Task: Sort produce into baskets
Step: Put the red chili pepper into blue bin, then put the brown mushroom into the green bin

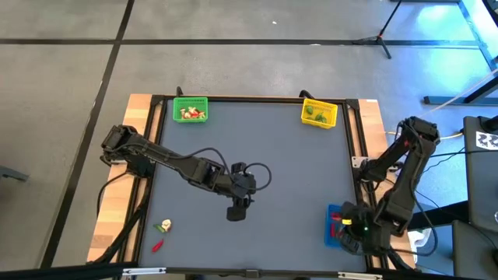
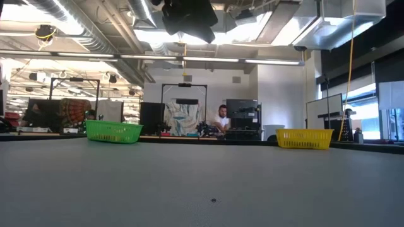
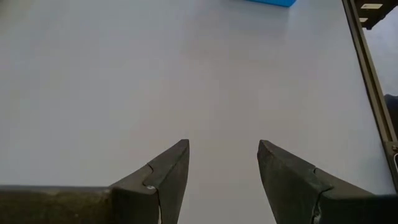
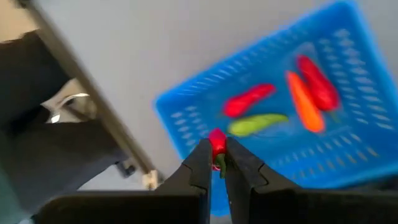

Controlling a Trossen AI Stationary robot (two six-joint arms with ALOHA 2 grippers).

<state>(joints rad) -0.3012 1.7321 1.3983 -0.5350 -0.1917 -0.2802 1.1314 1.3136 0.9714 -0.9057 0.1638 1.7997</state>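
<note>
Right gripper [image 4: 214, 163]: fingers pinched narrow on a small red chili piece [image 4: 217, 140], hanging above the near rim of the blue basket [image 4: 186, 112]
Table [image 1: 257, 148]: grey mat, blue basket at near right, green basket [image 1: 191, 109] far left, yellow basket [image 1: 319, 113] far right
Left gripper [image 3: 224, 174]: fingers partly open, empty, over mid-table
Loose produce [image 1: 162, 227]: near left, nearer the left arm
Key relation: basket floor lies just beyond and below the held piece
Writing: none legible
</note>
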